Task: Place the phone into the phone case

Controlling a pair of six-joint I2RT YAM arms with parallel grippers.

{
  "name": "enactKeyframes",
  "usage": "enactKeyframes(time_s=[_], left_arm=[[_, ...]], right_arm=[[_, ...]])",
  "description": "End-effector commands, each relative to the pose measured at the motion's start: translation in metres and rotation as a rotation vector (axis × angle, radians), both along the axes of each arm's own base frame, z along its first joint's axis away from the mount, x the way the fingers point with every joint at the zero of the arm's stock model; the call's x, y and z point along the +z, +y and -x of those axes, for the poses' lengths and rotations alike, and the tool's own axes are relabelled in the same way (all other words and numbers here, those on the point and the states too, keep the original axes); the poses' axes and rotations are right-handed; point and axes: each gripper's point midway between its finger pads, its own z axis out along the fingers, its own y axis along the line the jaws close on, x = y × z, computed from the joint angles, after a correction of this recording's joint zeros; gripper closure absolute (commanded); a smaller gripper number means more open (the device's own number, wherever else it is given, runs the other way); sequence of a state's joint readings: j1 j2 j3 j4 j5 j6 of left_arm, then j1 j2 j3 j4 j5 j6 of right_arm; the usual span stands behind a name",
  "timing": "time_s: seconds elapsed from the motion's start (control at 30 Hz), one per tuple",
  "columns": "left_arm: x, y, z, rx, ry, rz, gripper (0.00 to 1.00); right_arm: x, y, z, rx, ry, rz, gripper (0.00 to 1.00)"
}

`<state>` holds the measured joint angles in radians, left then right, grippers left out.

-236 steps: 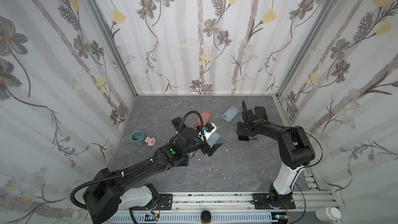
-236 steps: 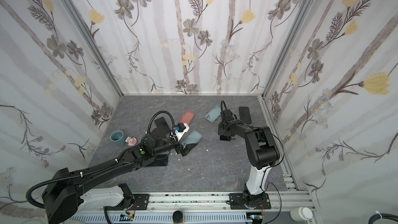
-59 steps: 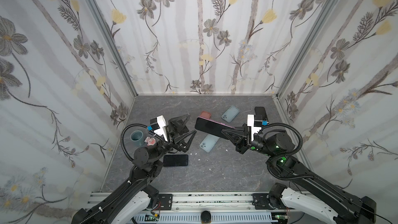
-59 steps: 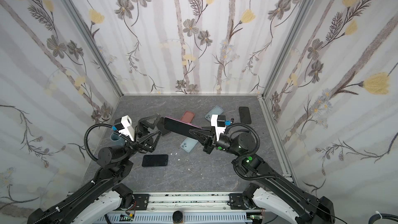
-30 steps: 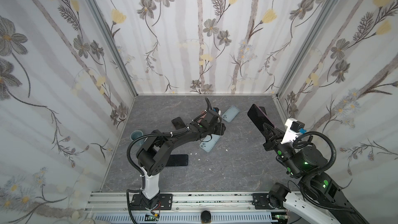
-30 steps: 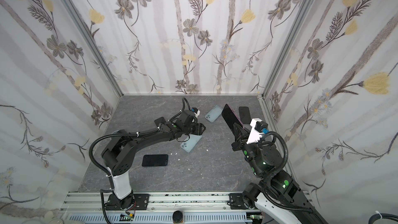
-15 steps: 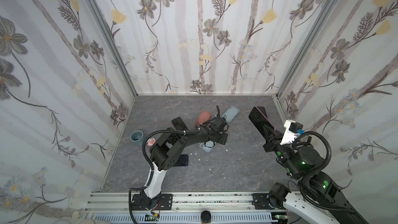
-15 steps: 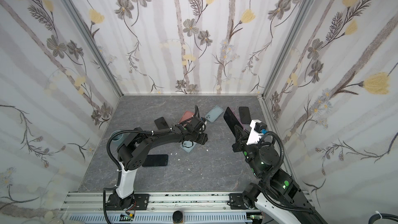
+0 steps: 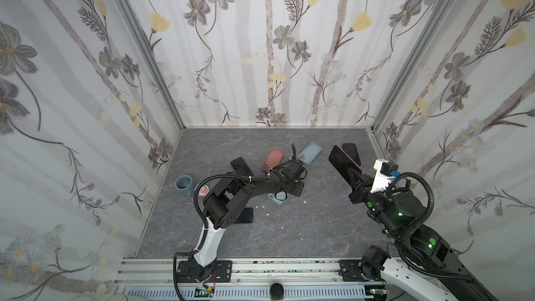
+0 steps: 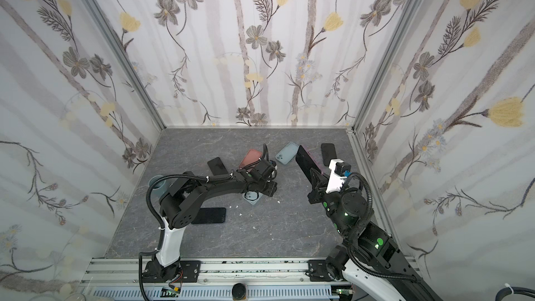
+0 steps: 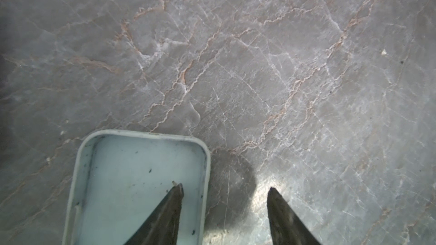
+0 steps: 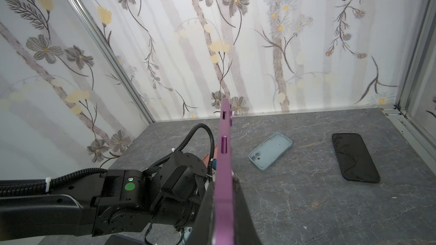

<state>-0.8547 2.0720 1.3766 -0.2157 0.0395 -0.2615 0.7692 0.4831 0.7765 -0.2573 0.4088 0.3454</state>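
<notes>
Right fingers are clamped on one end of the purple phone, which is raised on edge in the air above the right side of the bench; left fingers stand partly spread, straddling one long wall of the pale blue case, one tip over its floor, its mate over bare bench; whether either tip touches I cannot tell; that case lies flat, open side up, near mid-bench; a second blue case lies farther back.
</notes>
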Motion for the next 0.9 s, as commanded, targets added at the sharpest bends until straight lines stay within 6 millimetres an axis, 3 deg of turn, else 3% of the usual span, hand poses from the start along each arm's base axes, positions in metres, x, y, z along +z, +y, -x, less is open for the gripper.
enactKeyframes(time_s=[0.0, 0.23, 0.47, 0.73, 0.87], left_arm=[[-0.002, -0.005, 0.008, -0.044, 0.017, 0.016, 0.46], [0.006, -0.023, 0.047, -0.194, 0.023, 0.070, 0.50], [0.010, -0.027, 0.089, -0.289, 0.057, 0.111, 0.50], [0.011, -0.031, 0.155, -0.504, 0.110, 0.140, 0.50], [0.021, -0.033, 0.161, -0.516, 0.098, 0.160, 0.50]], right_arm=[[0.016, 0.002, 0.002, 0.018, -0.038, -0.056, 1.00], [0.017, 0.005, 0.001, 0.027, -0.037, -0.059, 1.00], [0.016, 0.013, -0.003, 0.047, -0.030, -0.055, 1.00], [0.015, 0.022, -0.007, 0.070, -0.019, -0.045, 0.99], [0.015, 0.027, -0.010, 0.079, -0.010, -0.045, 0.99]])
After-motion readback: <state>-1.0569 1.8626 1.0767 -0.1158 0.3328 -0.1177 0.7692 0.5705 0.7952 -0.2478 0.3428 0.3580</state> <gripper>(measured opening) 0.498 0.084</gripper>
